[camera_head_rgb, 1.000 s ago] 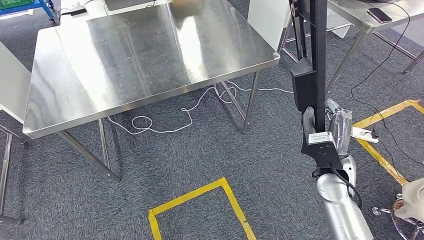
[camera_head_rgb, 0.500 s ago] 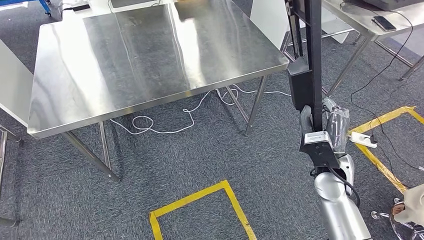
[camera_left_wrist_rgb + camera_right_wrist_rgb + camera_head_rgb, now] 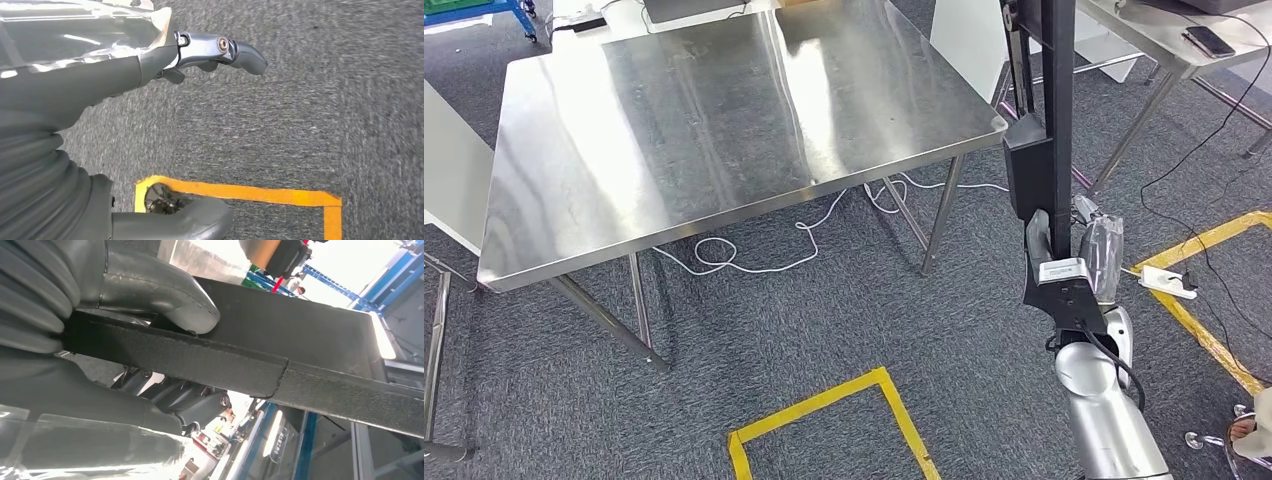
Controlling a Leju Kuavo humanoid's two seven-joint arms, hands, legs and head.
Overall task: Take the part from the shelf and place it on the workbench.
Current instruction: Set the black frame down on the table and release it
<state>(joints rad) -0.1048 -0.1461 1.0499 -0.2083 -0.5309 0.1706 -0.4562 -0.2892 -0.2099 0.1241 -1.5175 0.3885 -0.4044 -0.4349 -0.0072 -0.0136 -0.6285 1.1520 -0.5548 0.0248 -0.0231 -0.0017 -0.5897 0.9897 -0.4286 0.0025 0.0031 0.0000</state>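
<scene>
Head view: right hand [image 3: 1092, 268] holds long black part [image 3: 1056, 110] upright.

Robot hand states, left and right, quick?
Left robot hand: open, holding nothing.
Right robot hand: gripping the long black metal bar part.

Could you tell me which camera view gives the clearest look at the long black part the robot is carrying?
The head view: it shows the black part upright along its length, gripped low down by the right hand. The right wrist view shows a close stretch of its textured surface under the thumb. The left wrist view looks at carpet and yellow tape instead.
</scene>
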